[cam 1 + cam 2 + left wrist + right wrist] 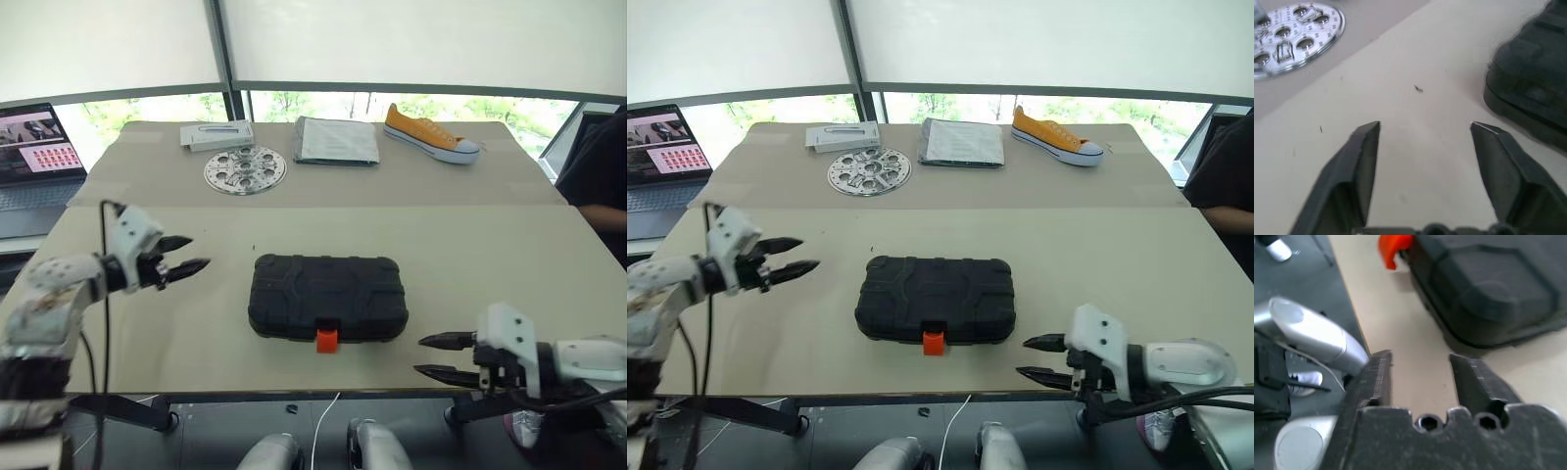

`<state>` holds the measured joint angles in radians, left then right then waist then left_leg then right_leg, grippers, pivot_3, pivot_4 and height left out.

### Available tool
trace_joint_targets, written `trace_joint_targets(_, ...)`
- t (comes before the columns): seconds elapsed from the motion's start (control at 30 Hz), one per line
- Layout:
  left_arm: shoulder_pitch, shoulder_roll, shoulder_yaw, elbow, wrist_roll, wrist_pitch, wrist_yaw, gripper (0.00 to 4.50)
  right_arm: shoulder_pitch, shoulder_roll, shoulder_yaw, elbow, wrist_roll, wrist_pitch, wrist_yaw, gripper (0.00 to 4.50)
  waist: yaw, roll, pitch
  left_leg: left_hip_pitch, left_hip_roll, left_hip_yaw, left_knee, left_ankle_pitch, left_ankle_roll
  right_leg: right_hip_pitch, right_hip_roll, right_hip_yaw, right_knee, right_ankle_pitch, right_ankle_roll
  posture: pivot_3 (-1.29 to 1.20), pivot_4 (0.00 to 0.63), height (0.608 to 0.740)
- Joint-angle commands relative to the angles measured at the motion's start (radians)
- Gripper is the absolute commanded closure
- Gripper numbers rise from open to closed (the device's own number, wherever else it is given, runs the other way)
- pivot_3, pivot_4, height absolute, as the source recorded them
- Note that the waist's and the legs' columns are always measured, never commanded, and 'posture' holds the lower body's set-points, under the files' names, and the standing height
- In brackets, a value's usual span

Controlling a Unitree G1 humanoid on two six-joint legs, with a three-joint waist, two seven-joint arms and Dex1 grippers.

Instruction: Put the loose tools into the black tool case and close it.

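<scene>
At the near edge of the table (470,245), the right gripper (434,356) hangs with its two black fingers parted and nothing between them, pointing toward the case (327,294) but apart from it. A little farther in, on the other side, the left gripper (184,257) is likewise parted and empty, aimed across the bare tabletop at the case's left end, with a clear gap between. The case lies between them near the middle of the front table, lid down, its orange latch (326,339) facing the near edge; from the right wrist view the two halves appear to meet flush, though whether the latch is fully snapped home cannot be told. No loose tools lie on the table around it, so by the look of things they are inside and the task is at or very near its end; at most the latch may need a press. Beyond, on the far table, sit a perforated metal disc (245,169), a flat white box (217,135), a grey packet (337,141) and a yellow sneaker (429,134), with a laptop (34,157) off to the left.
</scene>
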<state>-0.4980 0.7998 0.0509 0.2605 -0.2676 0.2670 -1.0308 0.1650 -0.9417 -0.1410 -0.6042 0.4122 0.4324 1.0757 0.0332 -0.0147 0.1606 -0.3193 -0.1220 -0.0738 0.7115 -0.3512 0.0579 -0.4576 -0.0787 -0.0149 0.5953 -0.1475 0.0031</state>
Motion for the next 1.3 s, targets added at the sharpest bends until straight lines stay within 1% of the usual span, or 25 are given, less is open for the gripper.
trace_joint_targets(0.03,-0.153,-0.093,-0.125,0.173,0.108,-0.154,-0.042,3.06,-0.084,0.018,0.115,0.024,-0.070,-0.067,-0.002,3.85,-0.002,-0.001,0.000,0.000,0.000,0.000,0.001,0.000,0.000,0.000,0.000,-0.001,0.000,0.000,0.000,0.00,0.150,0.737)
trace_joint_targets(0.1,-0.232,-0.152,-0.181,0.276,0.160,-0.231,-0.057,3.78,-0.145,0.038,0.181,0.058,-0.099,-0.077,-0.002,4.49,-0.005,-0.002,0.001,-0.002,0.000,0.000,0.001,0.002,0.003,-0.001,0.000,-0.001,-0.001,0.000,0.000,0.00,0.150,0.737)
trace_joint_targets(0.17,-0.283,-0.188,-0.218,0.357,0.204,-0.286,-0.063,4.41,-0.195,0.057,0.228,0.091,-0.125,-0.082,-0.008,4.50,-0.009,-0.003,0.001,-0.003,-0.001,0.000,0.002,0.002,0.005,-0.001,-0.001,-0.002,-0.002,0.000,0.000,0.00,0.150,0.737)
trace_joint_targets(0.27,-0.322,-0.214,-0.271,0.432,0.252,-0.366,-0.104,4.41,-0.294,0.109,0.292,0.181,-0.223,-0.089,-0.084,4.50,-0.025,-0.005,0.001,-0.004,-0.001,0.000,0.001,0.004,0.008,-0.002,-0.005,-0.001,-0.002,0.000,0.000,0.00,0.150,0.737)
trace_joint_targets(0.37,-0.305,-0.197,-0.292,0.419,0.252,-0.415,-0.203,4.41,-0.371,0.158,0.297,0.264,-0.286,-0.097,-0.161,4.50,-0.032,-0.006,0.001,-0.003,0.000,0.000,0.001,0.004,0.008,-0.003,-0.005,0.000,-0.001,0.000,0.000,0.00,0.150,0.737)
trace_joint_targets(0.43,-0.263,-0.154,-0.296,0.353,0.229,-0.424,-0.304,4.41,-0.400,0.174,0.275,0.308,-0.315,-0.095,-0.207,4.50,-0.030,-0.006,0.001,-0.003,-0.001,0.000,0.001,0.004,0.008,-0.004,-0.006,0.000,-0.001,0.000,0.000,0.00,0.150,0.737)
trace_joint_targets(0.53,-0.204,-0.100,-0.277,0.237,0.176,-0.385,-0.402,4.41,-0.387,0.161,0.238,0.312,-0.300,-0.089,-0.204,4.50,-0.032,-0.005,0.001,-0.004,-0.001,0.000,0.001,0.004,0.009,-0.005,-0.005,0.000,0.000,0.000,0.000,0.00,0.150,0.737)
trace_joint_targets(0.57,-0.202,-0.093,-0.262,0.208,0.160,-0.363,-0.406,4.41,-0.373,0.150,0.224,0.298,-0.283,-0.086,-0.189,4.50,-0.032,-0.005,0.001,-0.005,-0.001,0.000,0.000,0.004,0.009,-0.006,-0.004,0.000,0.000,0.000,0.000,0.00,0.150,0.737)
trace_joint_targets(0.63,-0.231,-0.096,-0.212,0.137,0.083,-0.218,-0.401,4.41,-0.332,0.123,0.180,0.246,-0.222,-0.064,-0.138,4.50,-0.020,-0.005,0.001,-0.009,-0.001,-0.001,0.001,0.004,0.009,-0.010,-0.001,-0.001,0.000,0.000,0.000,0.00,0.150,0.737)
trace_joint_targets(0.7,-0.275,-0.099,-0.180,0.075,0.014,-0.066,-0.405,4.41,-0.287,0.095,0.131,0.190,-0.149,-0.033,-0.086,4.50,-0.014,-0.005,0.001,-0.019,-0.002,-0.003,0.007,0.004,0.010,-0.017,0.001,-0.004,0.001,0.001,-0.001,0.00,0.150,0.737)
trace_joint_targets(0.77,-0.307,-0.091,-0.181,-0.012,-0.048,0.066,-0.446,4.41,-0.237,0.061,0.082,0.128,-0.069,0.006,-0.036,4.50,-0.010,-0.005,0.001,-0.024,-0.003,-0.006,0.013,0.004,0.010,-0.018,0.000,-0.009,0.002,0.001,-0.001,0.00,0.150,0.737)
trace_joint_targets(0.83,-0.300,-0.089,-0.205,-0.097,-0.078,0.125,-0.477,4.41,-0.203,0.038,0.061,0.087,-0.033,0.016,-0.010,4.50,-0.012,-0.005,0.001,-0.028,-0.003,-0.007,0.018,0.004,0.009,-0.018,0.000,-0.011,0.001,0.004,-0.001,0.00,0.150,0.737)
trace_joint_targets(0.9,-0.271,-0.107,-0.266,-0.144,-0.038,0.087,-0.480,4.41,-0.184,0.029,0.063,0.063,-0.024,0.016,-0.009,4.50,-0.021,-0.003,0.000,-0.024,-0.003,-0.007,0.018,0.004,0.009,-0.015,-0.002,-0.009,0.000,0.006,0.000,0.00,0.150,0.737)
trace_joint_targets(1.0,-0.243,-0.141,-0.341,-0.137,0.036,0.002,-0.465,4.41,-0.177,0.036,0.087,0.050,-0.034,0.016,-0.028,4.50,-0.025,-0.002,0.000,-0.010,-0.001,-0.005,0.012,0.003,0.008,-0.003,-0.005,-0.002,-0.002,0.005,0.001,0.00,0.150,0.737)
trace_joint_targets(1.03,-0.241,-0.170,-0.375,-0.116,0.076,-0.035,-0.440,4.41,-0.184,0.047,0.110,0.045,-0.040,0.017,-0.038,4.50,-0.025,-0.003,0.000,-0.006,-0.001,-0.004,0.009,0.002,0.006,0.000,-0.005,0.001,-0.002,0.005,0.001,0.00,0.150,0.737)
trace_joint_targets(1.13,-0.237,-0.219,-0.456,-0.065,0.181,-0.150,-0.401,4.41,-0.208,0.075,0.170,0.038,-0.063,0.016,-0.063,4.50,-0.017,-0.003,0.000,-0.004,0.001,-0.004,0.005,0.002,0.007,0.000,-0.003,0.003,-0.002,0.005,0.001,0.00,0.150,0.737)
trace_joint_targets(1.23,-0.228,-0.210,-0.499,-0.025,0.250,-0.276,-0.402,4.41,-0.236,0.095,0.212,0.052,-0.085,0.012,-0.086,4.50,-0.017,-0.003,-0.001,-0.003,0.000,-0.004,0.005,0.004,0.009,0.001,-0.004,0.003,-0.002,0.005,0.001,0.00,0.150,0.737)
trace_joint_targets(1.3,-0.222,-0.199,-0.510,-0.011,0.271,-0.331,-0.412,4.41,-0.252,0.110,0.238,0.069,-0.105,0.009,-0.101,4.50,-0.019,-0.002,-0.002,-0.002,0.000,-0.003,0.005,0.004,0.009,0.001,-0.004,0.003,-0.002,0.005,0.001,0.00,0.150,0.737)
